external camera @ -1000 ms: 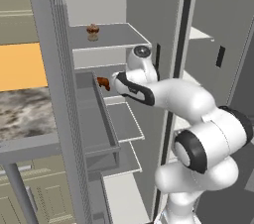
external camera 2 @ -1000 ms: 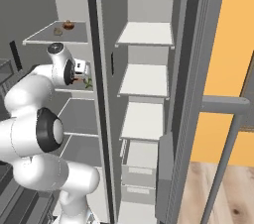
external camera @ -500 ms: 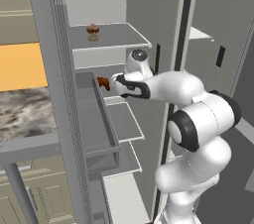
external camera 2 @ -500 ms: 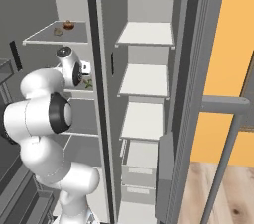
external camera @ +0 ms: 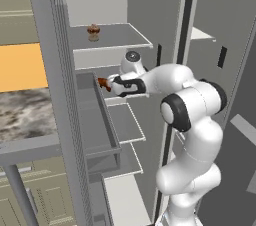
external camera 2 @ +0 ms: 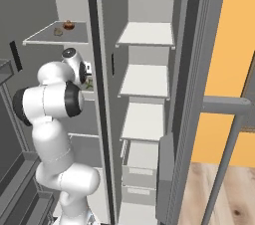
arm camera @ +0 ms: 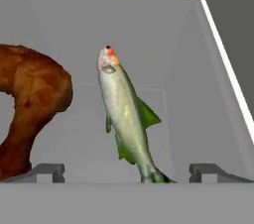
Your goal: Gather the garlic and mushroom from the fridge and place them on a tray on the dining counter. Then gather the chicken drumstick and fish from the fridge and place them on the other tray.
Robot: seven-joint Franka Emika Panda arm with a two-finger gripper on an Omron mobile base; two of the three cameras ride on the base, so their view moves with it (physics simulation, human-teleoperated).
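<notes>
**Gripper spread wide over the fish on the fridge shelf**

I have the fridge (external camera: 60, 70) standing open in front of me, both doors swung out, with 3 white shelves stacked in its right-hand compartment in the right base view. My arm reaches into the left compartment at the middle shelf (arm camera: 188, 69), which shows as a pale grey floor with a white edge running down its right side.

The chicken drumstick (arm camera: 30, 104) is the bigger of the 2 items on that shelf: brown, curved, lying at the left of the hand view, just beside the fish but not touching it. The fish (arm camera: 126, 114) (silvery, with green fins and a reddish snout) lies lengthwise between my fingertips, head pointing away from the hand, tail at the bottom edge.

The gripper (arm camera: 128, 171) is fully spread and holds nothing; 1 fingertip sits on either side of the tail, well apart from it. On the top shelf, a small brown item (external camera: 93, 31) rests beside a pale beige one.
</notes>
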